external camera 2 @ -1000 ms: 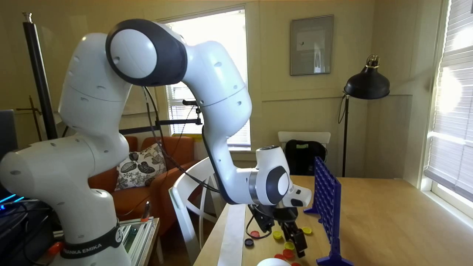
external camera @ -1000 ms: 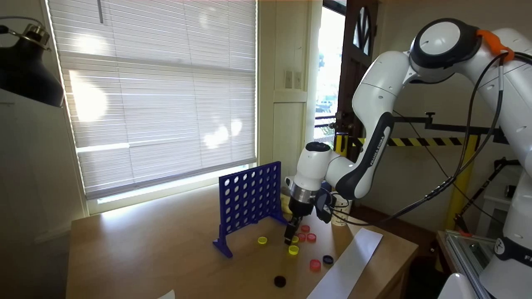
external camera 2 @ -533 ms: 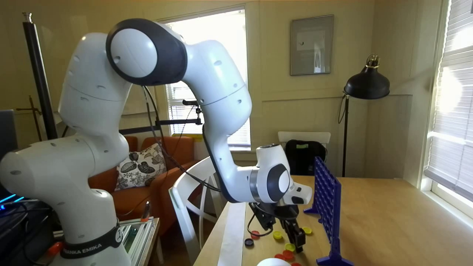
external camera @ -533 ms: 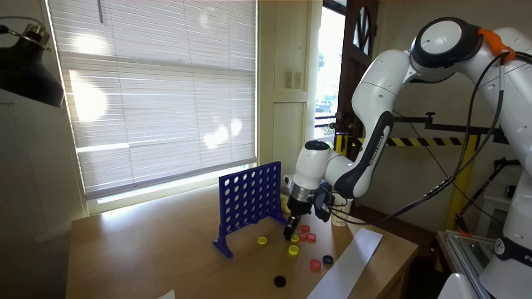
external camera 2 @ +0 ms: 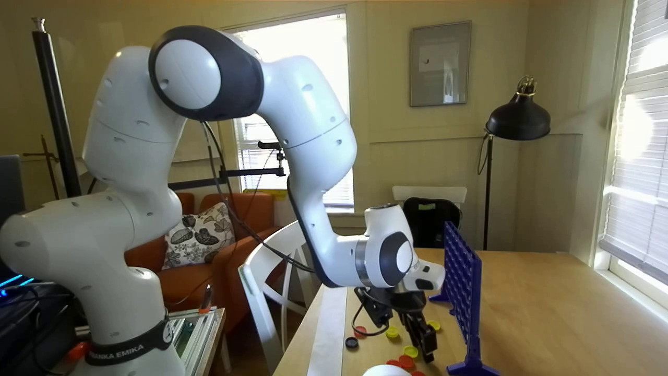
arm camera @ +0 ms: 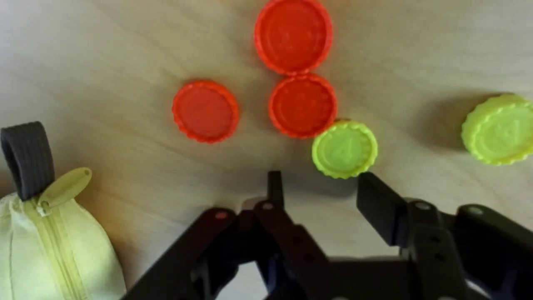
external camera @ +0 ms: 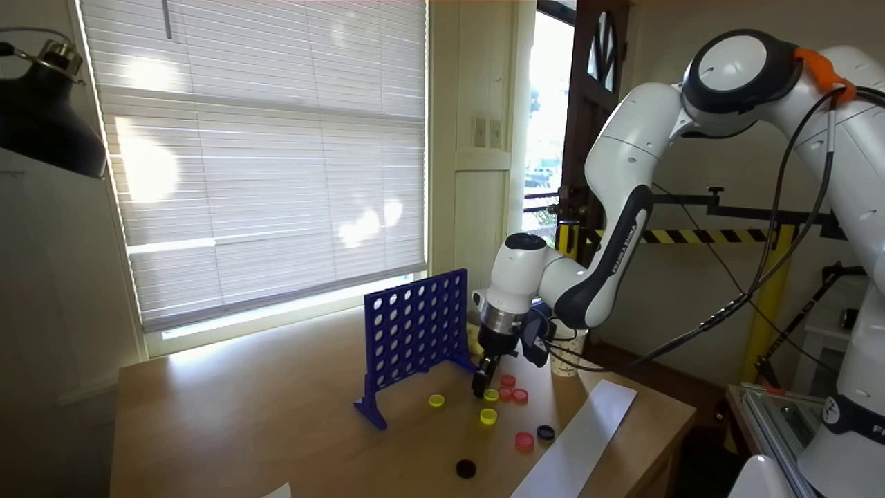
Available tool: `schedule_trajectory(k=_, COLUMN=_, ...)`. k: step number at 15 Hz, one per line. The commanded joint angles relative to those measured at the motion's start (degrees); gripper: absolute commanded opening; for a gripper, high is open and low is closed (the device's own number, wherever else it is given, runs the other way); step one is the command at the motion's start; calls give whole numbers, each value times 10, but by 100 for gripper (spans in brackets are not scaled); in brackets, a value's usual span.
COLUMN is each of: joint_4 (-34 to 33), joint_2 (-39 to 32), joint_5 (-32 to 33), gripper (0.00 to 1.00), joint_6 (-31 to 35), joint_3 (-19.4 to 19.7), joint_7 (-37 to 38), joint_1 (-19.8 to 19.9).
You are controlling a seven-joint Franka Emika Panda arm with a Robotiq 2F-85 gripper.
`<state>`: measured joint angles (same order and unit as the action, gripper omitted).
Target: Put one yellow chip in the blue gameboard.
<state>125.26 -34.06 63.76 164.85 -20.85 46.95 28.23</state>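
Note:
The upright blue gameboard (external camera: 415, 332) stands on the table and also shows in an exterior view (external camera 2: 462, 282). Its visible holes look unfilled. My gripper (external camera: 478, 391) is low over the table beside the board, also seen here (external camera 2: 428, 356). In the wrist view the gripper (arm camera: 320, 183) is open with nothing between its fingers. A yellow chip (arm camera: 344, 149) lies just ahead of the fingertips, nearer the right finger; whether they touch is unclear. It also shows in both exterior views (external camera: 491, 395) (external camera 2: 410, 352). Other yellow chips (external camera: 488, 416) (external camera: 436, 400) lie apart on the table.
A red chip (arm camera: 303, 106) touches the near yellow chip, with another red chip (arm camera: 293, 36) against it. A third red chip (arm camera: 205, 111) lies left. A yellow zip pouch (arm camera: 62, 250) is at lower left. Black chips (external camera: 466, 469) and a white strip (external camera: 581, 443) lie on the table.
My gripper has shifted slightly beside the near yellow chip. That yellow chip and the red chips touching it have slid a little. The gameboard has not moved.

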Motion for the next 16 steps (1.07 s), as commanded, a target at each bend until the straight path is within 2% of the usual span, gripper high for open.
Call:
schedule_trajectory(k=1, joint_4=-10, joint_2=-8, joint_5=10, gripper=84, joint_6=-17, joint_3=8, joint_7=-3, joint_1=-10)
schedule_trajectory(k=3, joint_4=-8, joint_2=-7, joint_5=3, gripper=98, joint_6=-24, joint_3=5, joint_7=-7, joint_1=-8)
schedule_trajectory(k=4, joint_4=-6, joint_2=-7, joint_5=2, gripper=100, joint_6=-24, joint_3=3, joint_7=-8, joint_1=-7)
schedule_trajectory(k=9, joint_4=-6, joint_2=-7, joint_5=8, gripper=100, joint_6=-33, joint_3=7, joint_7=-4, joint_1=-15)
schedule_trajectory(k=10, joint_4=-6, joint_2=-7, joint_5=8, gripper=91, joint_6=-34, joint_3=8, joint_7=-5, joint_1=-16)
schedule_trajectory(k=11, joint_4=-6, joint_2=-7, joint_5=7, gripper=72, joint_6=-35, joint_3=7, joint_7=-5, joint_1=-16)
schedule_trajectory(k=13, joint_4=-6, joint_2=-7, joint_5=6, gripper=58, joint_6=-37, joint_3=5, joint_7=-5, joint_1=-19)
schedule_trajectory(k=14, joint_4=-6, joint_2=-6, joint_5=7, gripper=90, joint_6=-38, joint_3=6, joint_7=-4, joint_1=-22)
schedule_trajectory(k=16, joint_4=-6, joint_2=-6, joint_5=4, gripper=94, joint_6=-43, joint_3=5, joint_7=-5, joint_1=-24)
